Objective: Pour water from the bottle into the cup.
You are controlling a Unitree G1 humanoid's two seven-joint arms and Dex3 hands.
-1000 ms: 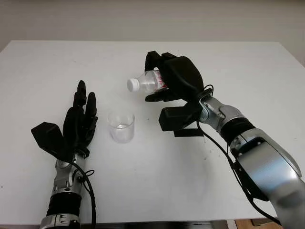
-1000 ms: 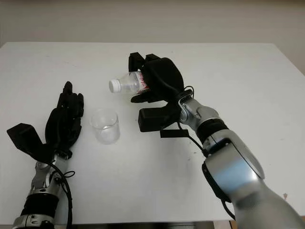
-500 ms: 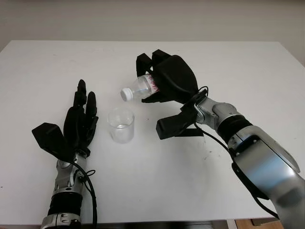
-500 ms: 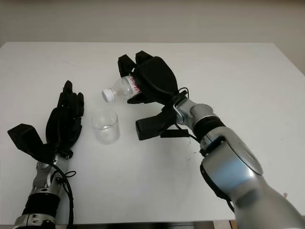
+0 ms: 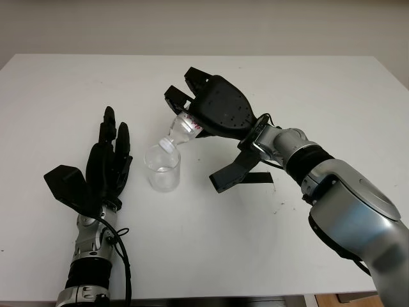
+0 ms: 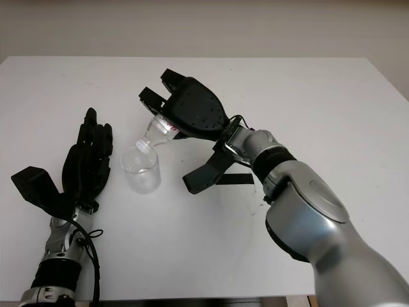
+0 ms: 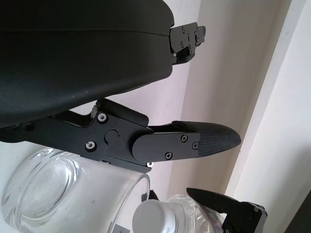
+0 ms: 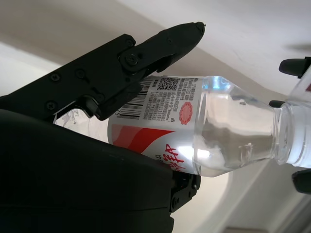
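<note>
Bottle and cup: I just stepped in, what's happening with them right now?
The right hand grips the bottle and has it tipped neck-down, its white cap at the rim of the clear cup on the white table. The cap looks on, and no stream of water is visible. The left hand is open beside the cup, holding nothing.

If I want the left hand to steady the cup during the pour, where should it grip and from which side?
Probably the cup's lower wall, from its left, where the open left hand stands beside it. The cup is upright and its rim is taken: the bottle, held by the right hand, tilts neck-down over it from the right.
</note>
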